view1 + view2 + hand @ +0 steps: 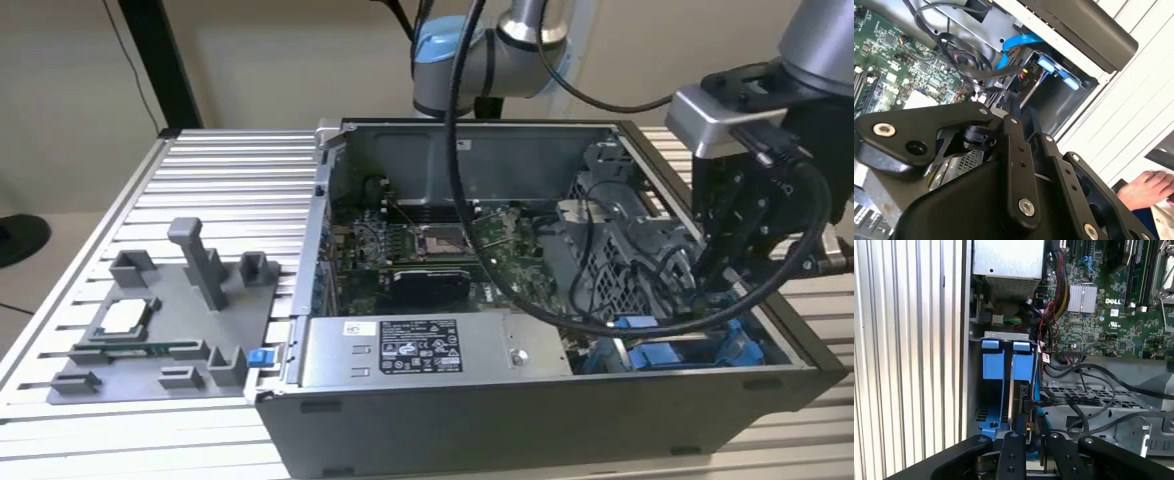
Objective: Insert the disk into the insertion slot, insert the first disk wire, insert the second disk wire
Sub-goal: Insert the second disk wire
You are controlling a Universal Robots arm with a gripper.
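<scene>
Disk (1021,395) judged seated: it stands on edge in the insertion slot (993,365), at the computer case (534,410) corner beside the grey power supply box (414,350), case resting on the ribbed table (214,170). Thin dark slab between bright blue frame parts. Hand (1030,440) set open at the disk's rear edge, beside a black wire connector (1029,405). Wiring appears unfinished; which wire cannot be told.
</scene>
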